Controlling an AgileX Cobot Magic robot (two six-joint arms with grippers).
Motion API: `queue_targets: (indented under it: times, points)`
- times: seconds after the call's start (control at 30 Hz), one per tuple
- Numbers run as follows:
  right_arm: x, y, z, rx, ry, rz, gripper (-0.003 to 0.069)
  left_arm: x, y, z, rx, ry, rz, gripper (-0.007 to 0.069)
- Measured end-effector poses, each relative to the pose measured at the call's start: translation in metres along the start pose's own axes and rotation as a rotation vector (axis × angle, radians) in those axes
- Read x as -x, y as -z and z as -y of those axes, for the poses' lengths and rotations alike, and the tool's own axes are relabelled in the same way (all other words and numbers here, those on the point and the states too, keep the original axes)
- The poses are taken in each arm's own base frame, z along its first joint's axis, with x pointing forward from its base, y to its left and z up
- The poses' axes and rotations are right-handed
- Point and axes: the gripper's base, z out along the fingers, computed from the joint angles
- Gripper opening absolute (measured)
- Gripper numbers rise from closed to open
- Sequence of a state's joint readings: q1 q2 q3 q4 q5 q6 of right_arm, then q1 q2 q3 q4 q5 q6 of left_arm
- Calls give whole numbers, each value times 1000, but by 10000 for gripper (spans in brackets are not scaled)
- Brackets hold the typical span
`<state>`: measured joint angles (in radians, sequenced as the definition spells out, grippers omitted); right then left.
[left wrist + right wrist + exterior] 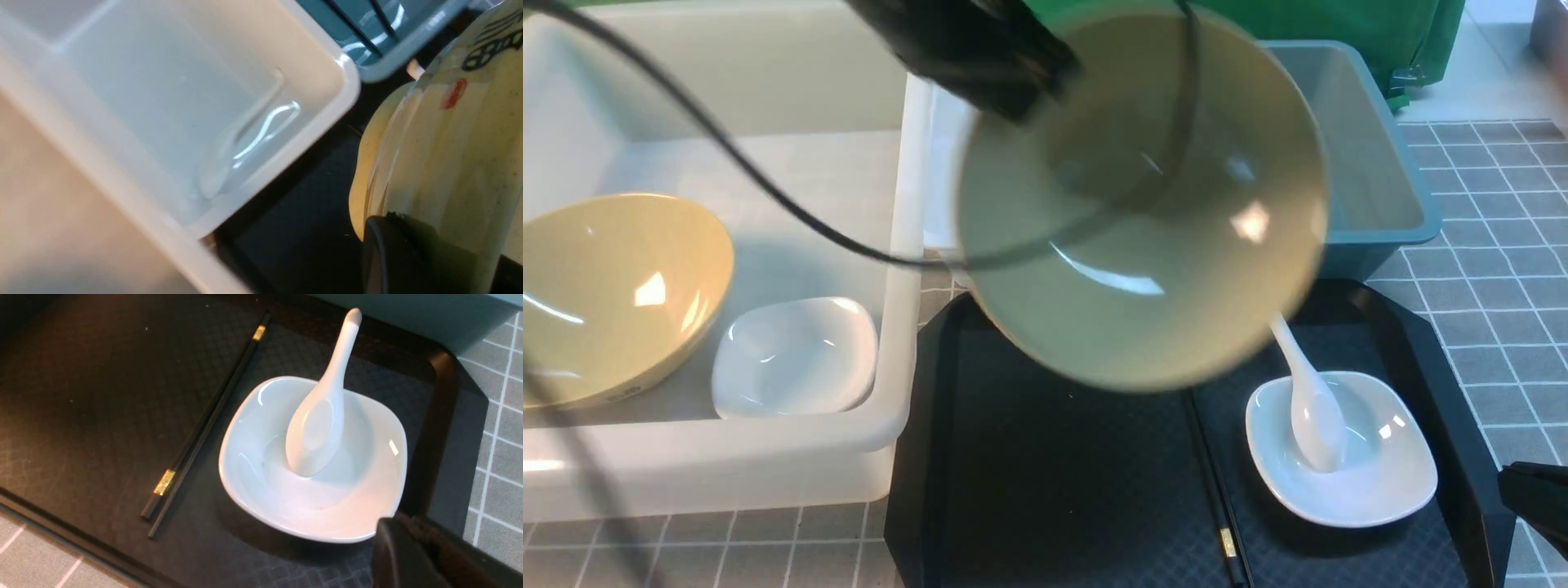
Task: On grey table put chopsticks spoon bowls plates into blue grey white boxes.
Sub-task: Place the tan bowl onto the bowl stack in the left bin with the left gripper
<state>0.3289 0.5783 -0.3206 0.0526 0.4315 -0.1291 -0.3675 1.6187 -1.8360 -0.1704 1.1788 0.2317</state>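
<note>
Front view: left gripper (1025,86) clamps a yellow bowl (1143,245) over the far edge of the black tray (1045,482); right gripper (1535,494), almost closed, empty.

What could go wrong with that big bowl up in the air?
The left gripper pinches the raised bowl only at its rim; it might slip and drop onto the tray or spoon. Set down carelessly, it could knock the second bowl in the big box.

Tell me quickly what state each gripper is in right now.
Left gripper: closed on the yellow bowl, lifted over the black tray.
Right gripper: almost closed, empty; only its edge shows, beside the plate.
</note>
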Motion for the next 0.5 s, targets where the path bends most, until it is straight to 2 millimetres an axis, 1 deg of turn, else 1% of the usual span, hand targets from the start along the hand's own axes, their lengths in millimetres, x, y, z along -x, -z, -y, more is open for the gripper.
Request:
queue_targets:
  times: [0.03,0.1,0.13,0.17,0.2,0.23,0.27,0.3,0.33,0.37,0.4,0.43,0.47,0.5]
  points:
    - [0,0,0,0,0,-1,69,-6,18,-22,54,56,23,5]
    - [0,0,0,0,0,-1,73,-26,44,-68,168,185,36,5]
    - [0,0,0,0,0,-1,74,-37,53,-84,211,238,36,5]
    - [0,0,0,0,0,-1,76,-48,57,-101,251,294,27,5]
    - [0,0,0,0,-1,-1,77,-57,61,-113,279,343,23,5]
    - [0,0,0,0,-1,-1,78,-71,64,-129,313,408,6,5]
    - [0,0,0,0,-1,-1,78,-75,64,-133,319,426,4,5]
    - [0,0,0,0,-2,-1,78,-101,65,-157,354,550,-23,5]
    - [0,0,0,0,-2,-1,78,-119,64,-170,367,633,-40,5]
    - [0,0,0,1,-3,-1,78,-143,61,-185,374,736,-50,5]
    - [0,0,0,1,-3,-1,78,-145,60,-186,371,750,-46,5]
    - [0,0,0,1,-4,-1,78,-157,57,-192,373,793,-55,5]
    - [0,0,0,1,-5,-1,78,-175,52,-201,380,858,-49,5]
    - [0,0,0,2,-7,-1,78,-184,49,-203,385,884,-51,5]
